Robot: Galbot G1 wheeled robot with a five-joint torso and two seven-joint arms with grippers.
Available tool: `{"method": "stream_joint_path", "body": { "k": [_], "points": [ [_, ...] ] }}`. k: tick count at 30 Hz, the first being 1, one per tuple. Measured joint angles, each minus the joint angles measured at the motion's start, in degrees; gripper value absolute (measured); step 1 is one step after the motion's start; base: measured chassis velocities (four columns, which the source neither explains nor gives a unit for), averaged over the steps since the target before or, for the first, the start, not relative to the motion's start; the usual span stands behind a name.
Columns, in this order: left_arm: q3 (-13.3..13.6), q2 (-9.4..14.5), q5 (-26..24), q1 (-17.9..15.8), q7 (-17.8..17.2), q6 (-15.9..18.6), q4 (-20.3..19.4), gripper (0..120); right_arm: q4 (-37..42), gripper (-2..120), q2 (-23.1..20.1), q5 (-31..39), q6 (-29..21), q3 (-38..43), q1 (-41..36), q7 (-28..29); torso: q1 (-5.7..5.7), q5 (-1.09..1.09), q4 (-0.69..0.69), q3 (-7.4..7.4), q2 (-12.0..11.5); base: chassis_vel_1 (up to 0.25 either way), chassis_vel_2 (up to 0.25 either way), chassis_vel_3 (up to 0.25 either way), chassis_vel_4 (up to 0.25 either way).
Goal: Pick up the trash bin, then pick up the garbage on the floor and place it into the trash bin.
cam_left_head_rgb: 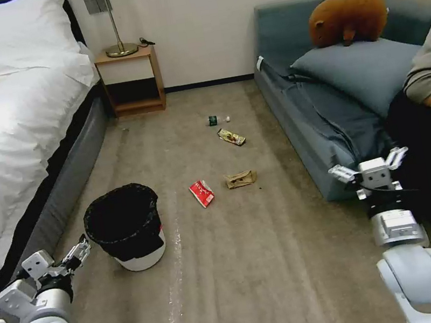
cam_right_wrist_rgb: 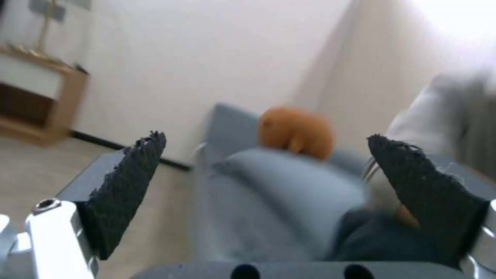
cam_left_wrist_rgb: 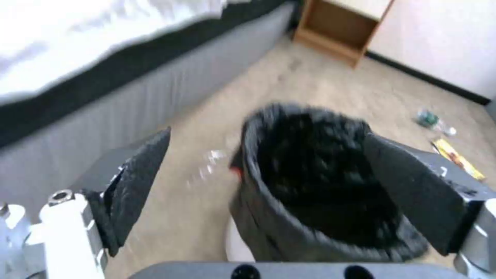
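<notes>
near my left side, on the floor (cam_left_head_rgb: 275, 261) close by the bed (cam_left_head_rgb: 7, 123), stands the trash bin (cam_left_head_rgb: 125, 227) — upright, its black liner folded over the rim, white body showing at the base. my left gripper (cam_left_head_rgb: 69, 256) sits just beside it on the near-left, jaws spread wide and holding nothing; from the left wrist view the bin's mouth (cam_left_wrist_rgb: 320, 174) lies between the two pads, one pad (cam_left_wrist_rgb: 418, 190) already close against the rim and the other out over bare carpet.

my right gripper (cam_left_head_rgb: 370, 165) hangs over on the right beside the sofa (cam_left_head_rgb: 322, 112), jaws spread and empty.

the garbage lies farther out: a red-and-white packet (cam_left_head_rgb: 202, 193) and a crumpled brown bag (cam_left_head_rgb: 240, 179) in mid-floor, a gold wrapper (cam_left_head_rgb: 232, 137) and a small bottle (cam_left_head_rgb: 215, 120) beyond them.

i judge this the first step — reaching for the bin, not yet gripped. the next move calls for bringing the rim squarely between my left jaws and pressing them onto one wall of it, liner and all, without tipping it.
</notes>
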Motion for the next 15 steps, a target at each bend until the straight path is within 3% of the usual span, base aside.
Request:
{"method": "stream_joint_path", "body": {
  "k": [2,3,5,6,13,15],
  "points": [
    [-0.2,-0.2,4.3,-0.1,1.9,-3.2,0.3,100,1.0,100,-0.1,12.3,-3.3,-1.6,-1.0,-1.3,0.00,0.01,0.00,0.00,0.0,0.000,0.000,0.000,0.000],
    [-0.2,-0.2,4.3,-0.1,1.9,-3.2,0.3,100,1.0,100,-0.1,12.3,-3.3,-1.6,-1.0,-1.3,0.00,0.01,0.00,0.00,0.0,0.000,0.000,0.000,0.000],
    [-0.5,-0.4,9.0,-0.3,4.0,-6.5,0.6,100,1.8,100,0.0,23.6,-7.2,-3.0,-1.7,-2.2,0.00,0.00,0.00,0.00,0.0,0.000,0.000,0.000,0.000],
    [-0.5,-0.4,9.0,-0.3,4.0,-6.5,0.6,100,1.8,100,0.0,23.6,-7.2,-3.0,-1.7,-2.2,0.00,0.00,0.00,0.00,0.0,0.000,0.000,0.000,0.000],
    [-1.1,-0.9,20.3,-0.6,8.9,-14.9,1.4,100,0.3,100,0.4,26.2,-8.1,-4.7,-1.2,-3.6,0.00,0.00,0.00,0.00,0.0,0.000,0.000,0.000,0.000],
    [-1.1,-0.9,20.6,-0.7,9.0,-15.2,1.4,100,0.3,100,0.4,26.0,-8.1,-4.9,-1.2,-3.8,0.00,0.01,0.00,0.00,0.0,0.000,0.000,0.000,0.000]
  ]
}}
